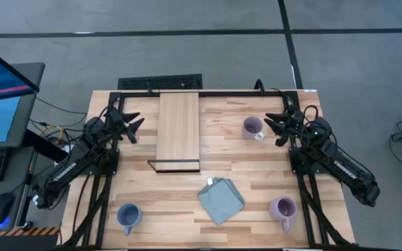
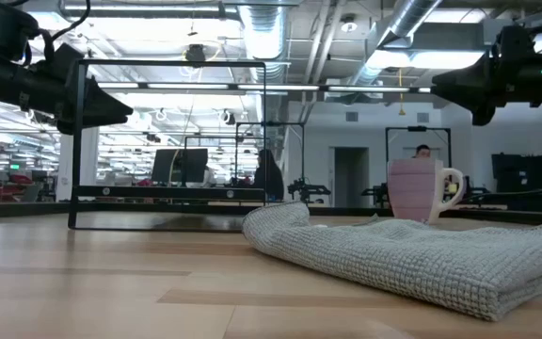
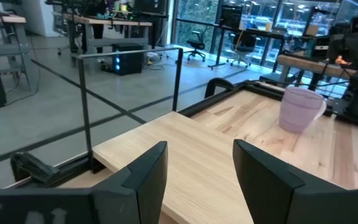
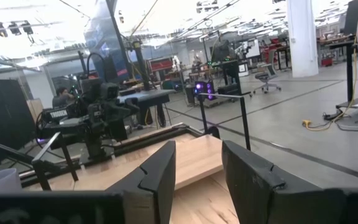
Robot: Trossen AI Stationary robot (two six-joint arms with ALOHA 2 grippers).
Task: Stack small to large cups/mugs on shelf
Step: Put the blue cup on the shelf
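Three mugs stand upright on their bases on the table. One lilac mug point(image 1: 252, 127) point(image 3: 298, 109) is at the far right, a second lilac mug point(image 1: 283, 207) at the near right, and a dusty blue mug point(image 1: 128, 215) at the near left. The shelf point(image 1: 179, 129) point(image 3: 185, 143), a light-wood board with a dark front edge, lies at the far middle. My left gripper point(image 1: 132, 125) point(image 3: 197, 180) hovers open just left of the shelf. My right gripper point(image 1: 274, 129) point(image 4: 197, 180) hovers open just right of the far lilac mug. Neither holds anything.
A folded grey-blue cloth point(image 1: 220, 201) point(image 2: 412, 250) lies at the near middle, between the blue mug and the near lilac mug. A black metal frame point(image 2: 167, 141) stands around the shelf. Bare tabletop lies between the shelf and the far lilac mug.
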